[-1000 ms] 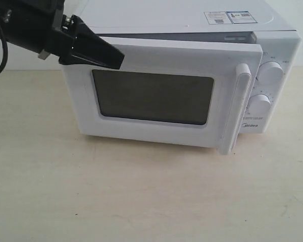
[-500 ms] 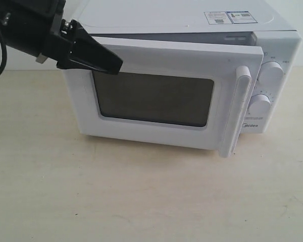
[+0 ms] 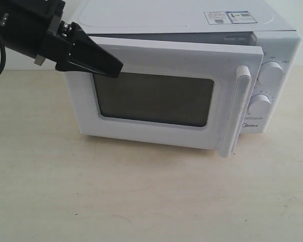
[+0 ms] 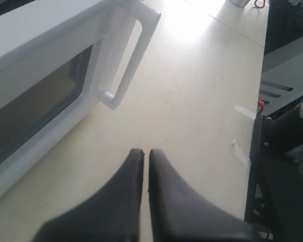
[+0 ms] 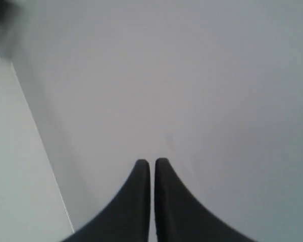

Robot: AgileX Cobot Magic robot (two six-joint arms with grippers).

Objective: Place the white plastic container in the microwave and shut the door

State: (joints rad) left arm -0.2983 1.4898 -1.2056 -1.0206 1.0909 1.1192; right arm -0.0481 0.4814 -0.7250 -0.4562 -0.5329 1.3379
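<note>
The white microwave stands at the back of the table with its two knobs on the right. Its door, with a dark mesh window and a vertical white bar handle, stands slightly ajar, nearly against the body. My left gripper is shut and empty, its black tips at the door's upper left front. In the left wrist view the same gripper hovers over the table beside the door and handle. My right gripper is shut before a blank grey surface. The white plastic container is hidden.
The beige table stretches in front of the microwave. In the left wrist view the table's edge runs past dark equipment and a strip of tape.
The door has swung a little farther from the microwave body. My left gripper has shifted slightly with it along the door's upper left front.
</note>
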